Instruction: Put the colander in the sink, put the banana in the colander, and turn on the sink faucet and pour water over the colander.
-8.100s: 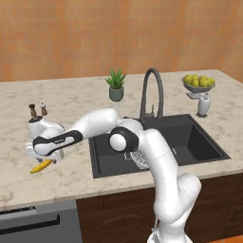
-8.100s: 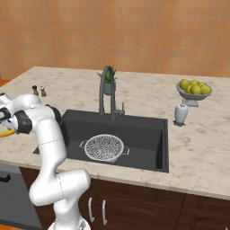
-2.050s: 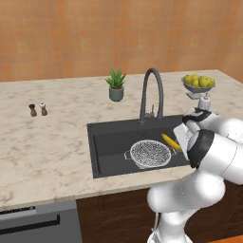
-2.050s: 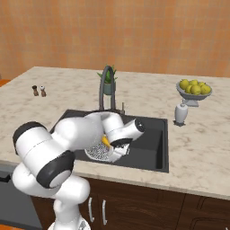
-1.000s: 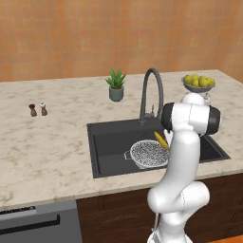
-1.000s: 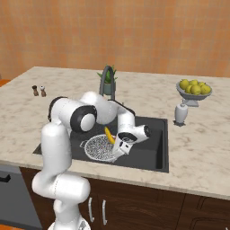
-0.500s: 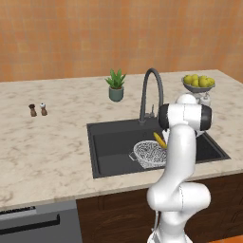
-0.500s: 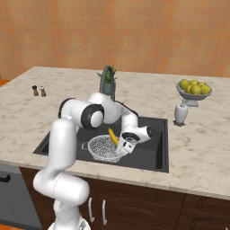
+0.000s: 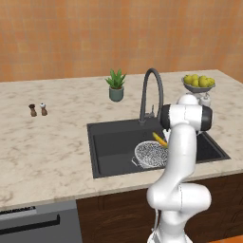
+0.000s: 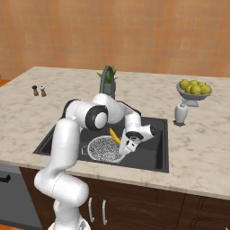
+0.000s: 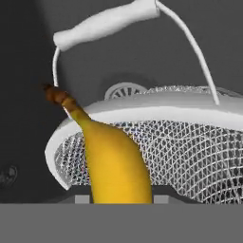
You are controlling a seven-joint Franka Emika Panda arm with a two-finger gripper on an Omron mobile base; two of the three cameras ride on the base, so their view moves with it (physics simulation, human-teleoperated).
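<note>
The silver mesh colander [image 9: 149, 154] [image 10: 104, 148] [image 11: 190, 142] sits in the black sink [image 9: 114, 142] [image 10: 152, 152], near its front wall. My gripper [image 10: 125, 147] hangs low at the colander's right rim, shut on the yellow banana [image 10: 115, 135] [image 11: 111, 161]. The banana slants up from the fingers over the rim, dark tip uppermost; it also pokes out beside my arm [image 9: 160, 139]. Only the fingertips show in the hand view. The dark gooseneck faucet [image 9: 151, 90] [image 10: 107, 78] stands behind the basin, and no water is running. The round drain [image 11: 124, 89] lies beyond the colander.
A footed bowl of yellow-green fruit [image 9: 199, 83] [image 10: 194, 88] and a small white bottle [image 10: 180, 113] stand right of the sink. A potted plant [image 9: 116, 85] is behind the faucet. Two small shakers [image 9: 38, 109] [image 10: 38, 90] stand far left on the marble counter.
The hand has sunk a little toward the colander's right rim, carrying the banana lower over the mesh. The colander has shifted slightly; the faucet has not moved.
</note>
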